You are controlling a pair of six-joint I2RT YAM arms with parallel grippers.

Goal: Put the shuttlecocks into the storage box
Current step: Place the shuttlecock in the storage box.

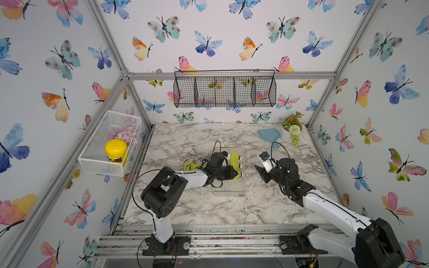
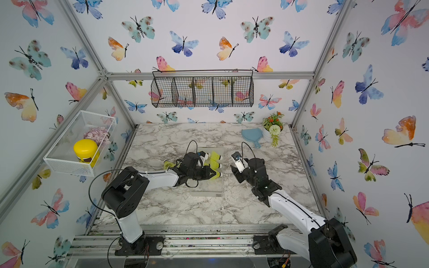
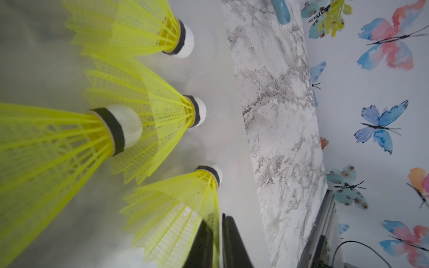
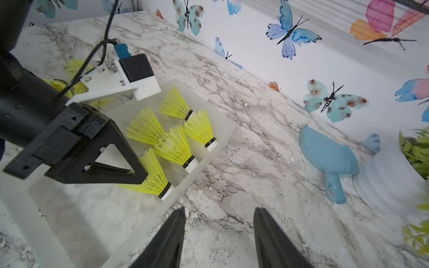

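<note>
The storage box [image 1: 229, 190] [image 4: 81, 220] is a frosted tray at mid-table. Several yellow-green shuttlecocks [image 4: 174, 146] [image 3: 148, 109] lie at its far end, white tips toward the right arm. My left gripper [image 3: 217, 218] [image 1: 233, 174] reaches into the box, shut on the skirt rim of the nearest shuttlecock [image 4: 155, 176] [image 3: 176, 220], which lies on the box floor. More shuttlecocks [image 1: 191, 166] [image 4: 74, 67] lie on the table left of the box, partly hidden by the left arm. My right gripper [image 4: 219, 213] [image 1: 261, 172] hangs open and empty over bare marble just right of the box.
A blue scoop [image 1: 269, 135] and a potted plant [image 1: 291, 130] stand at the back right corner. A white mesh basket [image 1: 109, 143] with a yellow-lidded jar [image 1: 116, 150] hangs on the left wall. A black wire basket [image 1: 224, 89] hangs on the back wall.
</note>
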